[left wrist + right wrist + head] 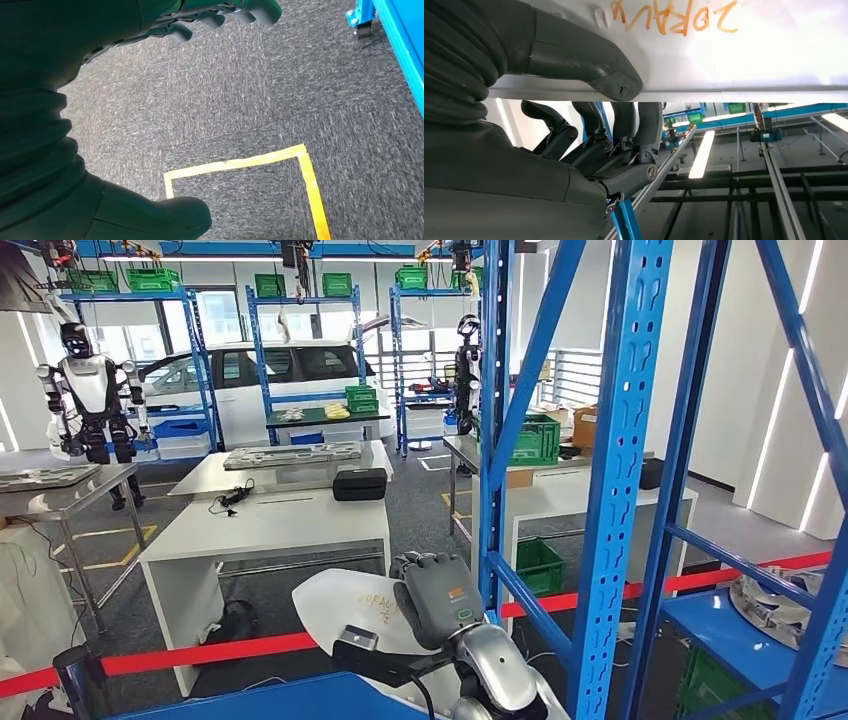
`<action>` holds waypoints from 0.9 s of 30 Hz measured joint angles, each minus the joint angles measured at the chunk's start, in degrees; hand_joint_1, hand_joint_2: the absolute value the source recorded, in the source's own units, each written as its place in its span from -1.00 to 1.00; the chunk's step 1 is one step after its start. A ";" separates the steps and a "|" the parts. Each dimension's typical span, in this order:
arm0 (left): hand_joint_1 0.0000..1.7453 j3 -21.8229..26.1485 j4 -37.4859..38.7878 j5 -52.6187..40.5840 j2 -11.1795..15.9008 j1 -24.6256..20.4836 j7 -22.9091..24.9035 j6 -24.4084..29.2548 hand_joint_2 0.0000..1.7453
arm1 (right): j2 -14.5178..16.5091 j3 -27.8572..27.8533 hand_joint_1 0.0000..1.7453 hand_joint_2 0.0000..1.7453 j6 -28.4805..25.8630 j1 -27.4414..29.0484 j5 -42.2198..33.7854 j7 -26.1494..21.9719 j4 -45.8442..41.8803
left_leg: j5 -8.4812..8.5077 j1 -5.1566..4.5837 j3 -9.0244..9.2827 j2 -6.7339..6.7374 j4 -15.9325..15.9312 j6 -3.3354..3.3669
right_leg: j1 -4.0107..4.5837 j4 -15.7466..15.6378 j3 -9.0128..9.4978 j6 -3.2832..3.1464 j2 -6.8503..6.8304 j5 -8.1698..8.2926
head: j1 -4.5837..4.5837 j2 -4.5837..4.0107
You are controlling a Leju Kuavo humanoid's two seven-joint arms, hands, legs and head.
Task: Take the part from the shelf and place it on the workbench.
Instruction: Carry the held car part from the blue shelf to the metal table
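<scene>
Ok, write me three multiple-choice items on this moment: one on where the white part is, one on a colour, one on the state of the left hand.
1. Where is the white part?
A. In the right hand
B. Lying on the white workbench
C. On the floor

2. What colour is the writing on the part?
A. Blue
B. Orange
C. Green

3. What is the left hand doing?
A. Gripping the part
B. Holding a green crate
C. Hanging above the grey carpet, holding nothing

Answers:
1 A: the right wrist view shows the thumb on one face of the white panel and the fingers on the other.
2 B: the marker letters show orange in the right wrist view.
3 C: the left wrist view shows carpet and yellow floor tape beyond the hand, with nothing in it.
</scene>
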 joint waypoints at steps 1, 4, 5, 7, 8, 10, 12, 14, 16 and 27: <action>-1.00 0.00 0.00 -0.01 0.01 0.00 0.01 -0.02 1.00 | 0.00 0.00 1.00 1.00 0.01 0.15 -0.01 -0.05 0.00 | 0.21 -0.02 -0.34 0.00 0.92 0.06 | 0.06 0.07 -0.08 -0.03 0.00 0.03 | -0.01 0.00; -1.00 0.01 -0.01 -0.01 0.02 -0.06 0.01 -0.09 1.00 | 0.00 -0.02 1.00 1.00 0.01 0.29 -0.02 -0.20 0.00 | 5.07 -0.04 4.43 0.00 -8.16 0.56 | 0.14 0.41 -0.16 0.06 0.03 0.06 | -0.03 0.00; -1.00 0.01 -0.01 -0.01 0.03 -0.13 0.00 -0.12 1.00 | 0.00 -0.04 1.00 1.00 0.01 0.27 -0.02 -0.25 0.00 | 6.21 -0.15 6.22 -0.02 -11.71 0.78 | 0.22 0.54 -0.27 0.25 0.06 0.09 | -0.04 0.00; -1.00 0.05 -0.01 0.03 0.05 -0.27 0.00 -0.16 1.00 | 0.00 -0.09 1.00 1.00 0.02 0.26 -0.03 -0.33 0.00 | 6.75 -0.42 7.58 -0.10 -14.86 1.29 | 0.34 0.55 -0.60 0.92 0.09 0.39 | 0.00 0.00; -1.00 0.10 0.00 0.08 0.04 -0.30 0.00 -0.18 1.00 | -0.01 -0.12 1.00 1.00 0.03 0.27 -0.04 -0.36 0.00 | 6.96 -0.55 7.47 -0.14 -14.97 1.60 | 0.36 0.44 -0.73 1.32 0.11 0.62 | 0.03 0.00; -1.00 0.22 0.00 0.26 -0.02 -0.31 0.00 -0.18 1.00 | -0.02 -0.28 1.00 1.00 0.03 0.26 -0.05 -0.42 0.00 | 7.52 -0.35 7.20 -0.10 -15.18 2.34 | 0.30 0.61 -1.00 2.03 0.06 0.49 | 0.06 0.00; -1.00 0.31 -0.01 0.40 -0.07 -0.33 -0.01 -0.18 1.00 | -0.02 -0.54 1.00 1.00 0.00 0.22 -0.08 -0.51 0.00 | 8.09 -0.10 6.93 0.04 -15.48 3.10 | 0.22 4.18 -2.50 2.64 -0.01 -2.12 | 0.18 0.00; -1.00 0.35 -0.01 0.46 -0.05 -0.34 -0.03 -0.18 1.00 | -0.03 -0.66 1.00 1.00 -0.02 0.30 -0.11 -0.68 0.03 | 8.46 -0.18 6.38 0.15 -15.41 3.51 | 0.08 11.80 -5.64 3.11 -0.05 -6.32 | 0.29 0.00; -1.00 0.38 0.00 0.48 -0.06 -0.32 -0.07 -0.19 1.00 | -0.05 -0.70 1.00 1.00 -0.02 0.48 -0.13 -0.79 0.11 | 8.78 -0.22 5.70 0.21 -15.20 3.56 | 0.01 16.76 -7.50 3.29 -0.07 -8.10 | 0.31 0.00; -1.00 0.46 0.01 -0.10 -0.10 -0.33 -0.09 -0.18 1.00 | -0.03 -1.12 1.00 1.00 -0.71 0.23 0.01 -1.11 0.16 | 7.72 -0.31 3.16 0.11 -12.25 0.78 | 0.18 -0.32 1.44 0.10 -0.23 -0.86 | 0.15 0.00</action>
